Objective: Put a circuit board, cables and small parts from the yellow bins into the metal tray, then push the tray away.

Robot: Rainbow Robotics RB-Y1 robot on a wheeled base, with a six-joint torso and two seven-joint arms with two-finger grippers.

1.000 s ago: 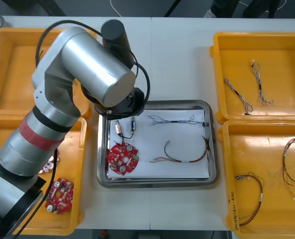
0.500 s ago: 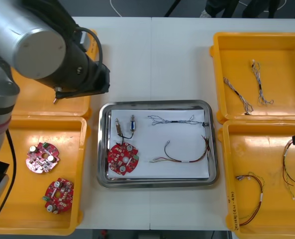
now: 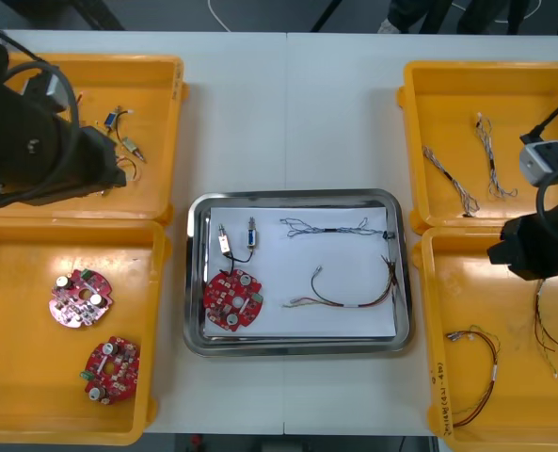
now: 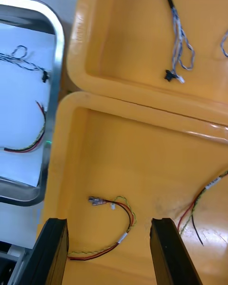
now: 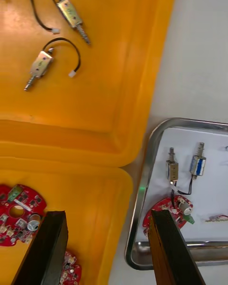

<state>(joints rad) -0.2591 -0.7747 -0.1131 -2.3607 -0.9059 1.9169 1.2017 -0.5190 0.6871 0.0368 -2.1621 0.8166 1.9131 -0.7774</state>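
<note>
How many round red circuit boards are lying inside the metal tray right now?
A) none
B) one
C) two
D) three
B: a single red circuit board lies in the left part of the metal tray. The two other boards sit in the near yellow bin on the robot's left.

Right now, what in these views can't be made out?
Front view: left arm hides much of the far left bin.
Front view: right arm covers one cable's top; the right wrist view's edge cuts it off too.
</note>
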